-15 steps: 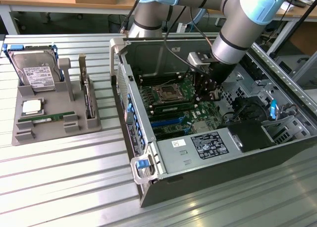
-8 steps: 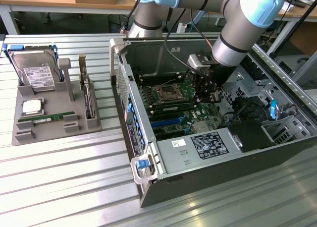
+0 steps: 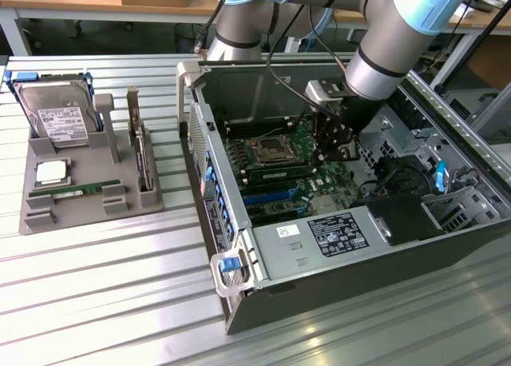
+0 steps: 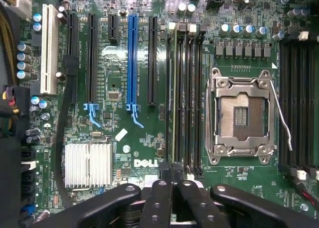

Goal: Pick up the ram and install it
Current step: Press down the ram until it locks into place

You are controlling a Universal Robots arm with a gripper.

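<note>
Gripper fingers pressed together on ram edge over motherboard slot; stick light, stiff, fragile; hold by long edges.

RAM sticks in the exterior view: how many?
2. One ram lies flat in the grey tray on the exterior view's left. The second ram sits on the motherboard beside the empty CPU socket, near the gripper. The arm may hide more.
</note>
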